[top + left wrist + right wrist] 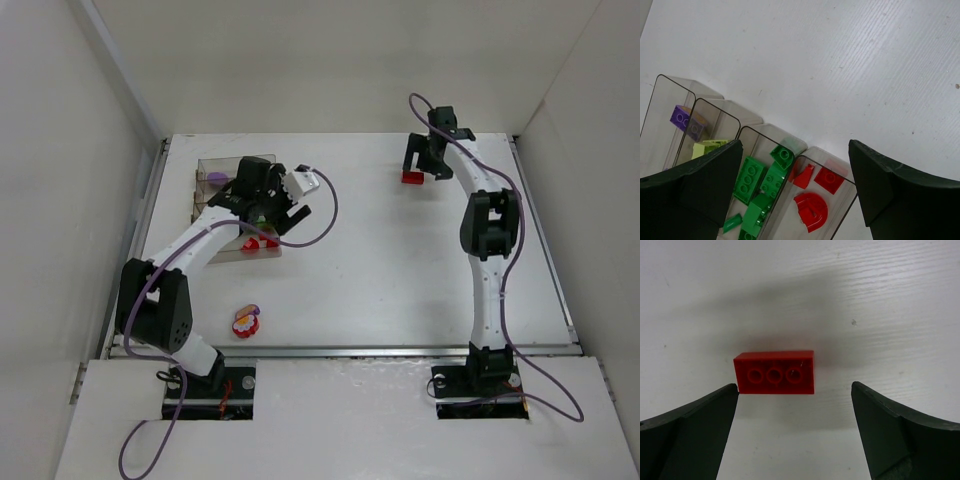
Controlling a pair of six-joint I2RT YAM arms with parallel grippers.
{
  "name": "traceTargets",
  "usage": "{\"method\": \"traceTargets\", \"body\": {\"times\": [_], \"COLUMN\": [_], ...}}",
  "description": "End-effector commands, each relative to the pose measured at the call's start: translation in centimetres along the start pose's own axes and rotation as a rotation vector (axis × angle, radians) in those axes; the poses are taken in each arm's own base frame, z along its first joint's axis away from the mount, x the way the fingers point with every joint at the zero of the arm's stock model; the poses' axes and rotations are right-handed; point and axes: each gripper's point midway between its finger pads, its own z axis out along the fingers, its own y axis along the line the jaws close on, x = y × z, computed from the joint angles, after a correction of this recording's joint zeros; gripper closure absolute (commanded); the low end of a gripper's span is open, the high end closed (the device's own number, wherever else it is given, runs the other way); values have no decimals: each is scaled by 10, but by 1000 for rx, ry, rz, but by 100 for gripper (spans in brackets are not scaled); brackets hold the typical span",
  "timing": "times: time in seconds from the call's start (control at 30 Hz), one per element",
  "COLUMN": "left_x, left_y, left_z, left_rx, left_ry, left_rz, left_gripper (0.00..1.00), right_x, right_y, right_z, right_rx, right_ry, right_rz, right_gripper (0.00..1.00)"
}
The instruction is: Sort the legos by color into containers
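White table (pixel 400 270) inside plain white walls. The red brick (pixel 775 372) lies alone at its far right, well apart from the divided tray (pixel 692 87) on the far left.

The step in hand looks like the pick of that brick by the right arm (pixel 490 225). Its jaws stand wide apart and hold nothing, hanging just over the brick without touching it.

In the right wrist view the brick lies flat with three round holes facing up. Its long side runs across the gap, so a straight closing would catch it by its short ends. It is not centred. One lower corner sits almost at the fingertip on the left of that view, while a clear gap remains to the other finger. It also lies slightly ahead of the fingertips.

To do this well, I judge the arm should shift sideways until the brick is mid-gap and ease forward a little. It should then drop straight down before closing, or the near finger may land on the corner and push the brick away.

The left arm (pixel 200 245) hangs over the tray, its jaws also apart and empty. Below them are a purple brick (pixel 682 117), a lime brick (pixel 710 146), the dark green bricks (pixel 762 182) and the red pieces (pixel 812 210), each colour in its own compartment. The red compartment is the likely goal, and the left arm may need to clear it. A flower-topped piece (pixel 246 322) lies loose on the table near the front edge.
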Motion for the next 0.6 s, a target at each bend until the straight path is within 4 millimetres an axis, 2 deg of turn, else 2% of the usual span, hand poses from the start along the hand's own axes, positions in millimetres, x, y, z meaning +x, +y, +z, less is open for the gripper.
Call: {"method": "traceTargets", "body": {"times": [0.0,0.1,0.33,0.4,0.5,0.57], "left_x": [-17,-15,-12,-12,-12,-11], "left_y": [3,3,0,0,0,2], "left_z": [-13,-15,-15,-15,-15,-16], "left_rx": [-26,-33,-33,-33,-33,-40], "left_ry": [-61,-54,-54,-54,-54,-49], "left_rz": [40,39,39,39,39,48], "left_gripper": [15,15,15,15,15,15], "right_x": [-16,-9,-17,-17,-12,-6], "right_y": [22,30,36,35,44,40], "right_z": [10,20,20,23,22,24], "right_rx": [-85,-130,-162,-154,-152,-137], "right_ry": [-58,-35,-63,-66,-55,-38], "right_rz": [13,20,20,20,6,6], "right_gripper": [0,0,0,4,12,14]}}
